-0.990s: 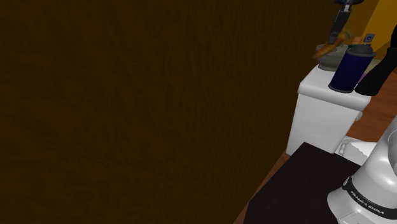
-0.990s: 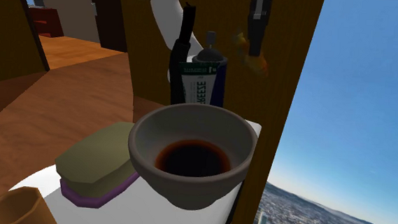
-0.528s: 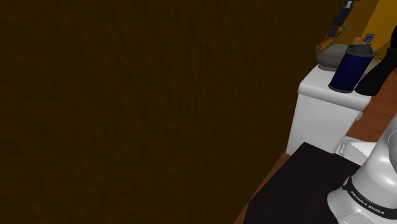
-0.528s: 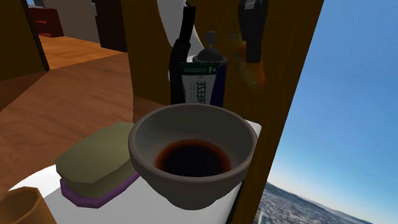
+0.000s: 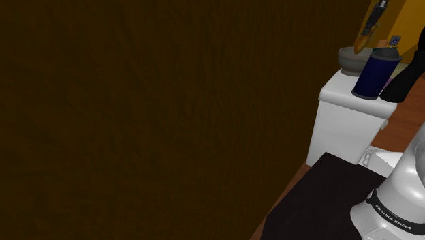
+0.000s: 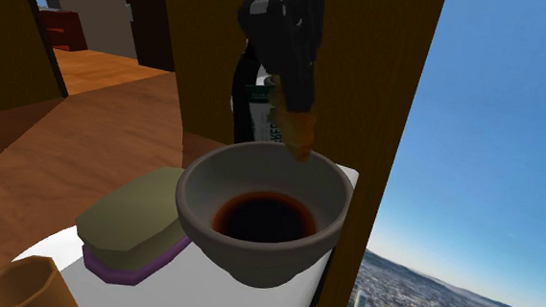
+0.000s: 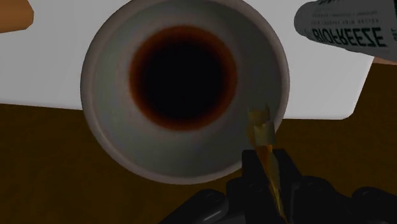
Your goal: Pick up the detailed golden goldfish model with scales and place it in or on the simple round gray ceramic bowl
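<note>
The golden goldfish (image 6: pixel 298 130) hangs tail-down from my black gripper (image 6: pixel 289 93), just above the far rim of the round gray bowl (image 6: pixel 201 197). The bowl has a dark reddish-brown bottom and stands on a white cabinet top (image 7: pixel 44 70). Looking along the hand, the goldfish (image 7: pixel 262 132) is clasped between my fingers (image 7: pixel 250 167) and sticks out over the bowl's (image 7: pixel 114 127) inner wall near its rim. From the shoulder camera, my gripper (image 5: pixel 370 28) holds the orange fish (image 5: pixel 362 42) above the bowl (image 5: pixel 351 63).
A dark blue spray can (image 5: pixel 373 73) stands next to the bowl, lettered in the wrist view (image 7: pixel 347 24). A greenish block on a purple base (image 6: pixel 131 229) and an orange cup (image 6: pixel 14 283) share the cabinet (image 5: pixel 344 119). A dark wooden wall (image 5: pixel 156 116) rises close by.
My gripper has carried the goldfish from beside the spray can across to the bowl and lower, so the fish now hangs over the bowl's far rim. The bowl has stayed put.
</note>
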Controlling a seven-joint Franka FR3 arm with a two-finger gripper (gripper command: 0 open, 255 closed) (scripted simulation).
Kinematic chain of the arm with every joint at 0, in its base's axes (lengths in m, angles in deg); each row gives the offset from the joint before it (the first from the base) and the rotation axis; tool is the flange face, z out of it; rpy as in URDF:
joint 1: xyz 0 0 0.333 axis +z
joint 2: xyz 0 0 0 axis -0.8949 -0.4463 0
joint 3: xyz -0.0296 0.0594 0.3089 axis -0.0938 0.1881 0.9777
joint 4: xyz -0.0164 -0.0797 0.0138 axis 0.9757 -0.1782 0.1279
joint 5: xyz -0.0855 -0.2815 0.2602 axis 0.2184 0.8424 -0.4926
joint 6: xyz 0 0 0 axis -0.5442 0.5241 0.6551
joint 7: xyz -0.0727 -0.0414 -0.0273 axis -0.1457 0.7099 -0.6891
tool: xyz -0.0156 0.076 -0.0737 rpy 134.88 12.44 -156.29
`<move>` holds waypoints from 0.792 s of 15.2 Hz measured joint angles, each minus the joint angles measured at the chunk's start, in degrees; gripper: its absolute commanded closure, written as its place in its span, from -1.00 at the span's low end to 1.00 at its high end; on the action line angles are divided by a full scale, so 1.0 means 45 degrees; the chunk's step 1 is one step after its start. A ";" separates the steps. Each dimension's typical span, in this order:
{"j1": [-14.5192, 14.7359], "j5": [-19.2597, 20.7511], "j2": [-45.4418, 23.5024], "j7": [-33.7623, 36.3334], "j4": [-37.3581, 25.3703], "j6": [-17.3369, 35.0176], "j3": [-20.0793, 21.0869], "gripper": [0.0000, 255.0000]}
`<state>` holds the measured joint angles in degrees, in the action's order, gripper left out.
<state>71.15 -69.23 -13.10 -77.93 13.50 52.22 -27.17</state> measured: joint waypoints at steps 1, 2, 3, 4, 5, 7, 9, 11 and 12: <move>-0.0884 -0.1338 -0.1653 -0.1171 -0.1077 -0.0602 -0.0647 1.00; -0.1340 -0.1901 -0.2190 -0.1660 -0.1321 -0.0703 -0.0621 1.00; -0.1453 -0.1998 -0.2316 -0.1830 -0.1219 -0.0563 -0.0602 1.00; -0.1443 -0.1986 -0.2320 -0.1912 -0.1034 -0.0382 -0.0605 1.00; -0.1424 -0.1960 -0.2304 -0.1972 -0.0873 -0.0233 -0.0615 1.00; -0.1199 -0.1812 -0.2149 -0.1962 -0.0342 0.0232 -0.0639 1.00; -0.0927 -0.1591 -0.1904 -0.1892 0.0152 0.0642 -0.0674 1.00; -0.0713 -0.1418 -0.1710 -0.1834 0.0617 0.1041 -0.0691 1.00; -0.0618 -0.1314 -0.1584 -0.1819 0.0821 0.1222 -0.0712 1.00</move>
<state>68.37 -75.14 -20.23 -86.12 17.19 57.72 -30.37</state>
